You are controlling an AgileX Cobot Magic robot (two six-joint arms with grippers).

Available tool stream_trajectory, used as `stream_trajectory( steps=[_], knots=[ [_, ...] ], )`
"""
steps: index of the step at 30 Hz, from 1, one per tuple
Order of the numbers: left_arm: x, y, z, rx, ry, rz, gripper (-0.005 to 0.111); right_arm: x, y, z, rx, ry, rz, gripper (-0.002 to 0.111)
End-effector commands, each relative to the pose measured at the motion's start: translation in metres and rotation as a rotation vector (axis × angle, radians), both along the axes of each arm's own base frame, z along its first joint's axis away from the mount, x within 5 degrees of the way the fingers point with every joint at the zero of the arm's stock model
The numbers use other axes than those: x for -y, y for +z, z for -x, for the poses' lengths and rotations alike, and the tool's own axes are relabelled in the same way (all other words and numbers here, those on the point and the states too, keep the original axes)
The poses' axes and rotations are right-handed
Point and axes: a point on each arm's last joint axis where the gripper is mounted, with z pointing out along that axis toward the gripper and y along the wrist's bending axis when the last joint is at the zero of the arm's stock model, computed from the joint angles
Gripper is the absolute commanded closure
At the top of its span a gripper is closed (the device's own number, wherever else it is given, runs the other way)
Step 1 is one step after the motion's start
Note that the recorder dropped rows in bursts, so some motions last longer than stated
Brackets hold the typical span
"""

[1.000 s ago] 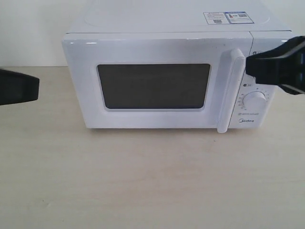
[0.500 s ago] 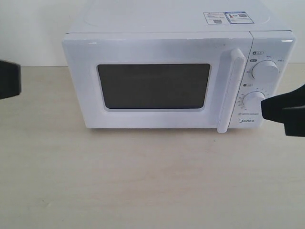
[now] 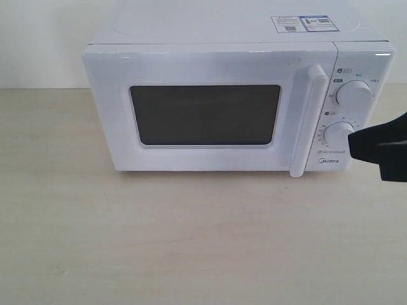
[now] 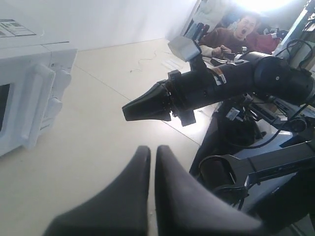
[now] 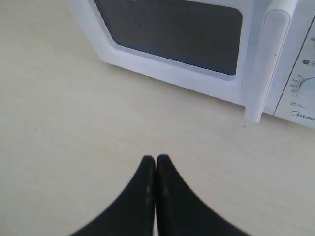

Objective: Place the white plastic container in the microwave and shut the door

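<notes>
1. While the door (image 3: 203, 63) of the Midea microwave (image 3: 222, 28) stood shut, the right gripper (image 3: 355, 143) hung before its lower knob (image 3: 337, 133), apart, fingers pressed together, empty.
2. The left gripper (image 4: 151, 148) held its fingers close together, empty, well apart from the microwave.

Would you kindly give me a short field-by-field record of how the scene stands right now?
Microwave: on the table, facing the exterior camera
Door: shut, handle untouched
White plastic container: not visible in any view
Right gripper: shut, empty, at the right edge of the exterior view, tip by the lower knob
Left gripper: shut, empty, outside the exterior view
</notes>
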Motion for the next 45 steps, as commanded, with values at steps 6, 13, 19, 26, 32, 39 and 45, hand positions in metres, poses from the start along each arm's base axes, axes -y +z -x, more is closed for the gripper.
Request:
stream_trajectory(
  steps=[6,13,19,26,32,39,45],
  knots=[
    [-0.011,0.047,0.028,0.307,0.178,0.018,0.102,0.001,0.002,0.001,0.011,-0.002,0.000,0.108],
    [-0.030,0.051,0.107,0.733,0.378,-0.108,0.102,0.001,0.002,0.001,0.011,-0.002,0.000,0.108],
    [-0.053,0.038,0.119,0.903,0.651,-0.342,0.102,0.001,0.002,0.001,0.011,-0.002,0.000,0.108],
    [-0.074,0.008,0.093,0.887,0.914,-0.452,0.102,0.001,0.002,0.001,0.011,-0.002,0.000,0.108],
    [-0.077,-0.043,0.058,0.786,0.980,-0.395,0.102,0.001,0.002,0.001,0.011,-0.002,0.000,0.108],
    [-0.081,-0.102,0.030,0.625,1.045,-0.330,0.102,0.001,0.002,0.001,0.011,-0.002,0.000,0.108],
    [-0.081,-0.140,0.021,0.547,1.042,-0.394,0.102,0.001,0.002,0.001,0.011,-0.002,0.000,0.108]
  ],
)
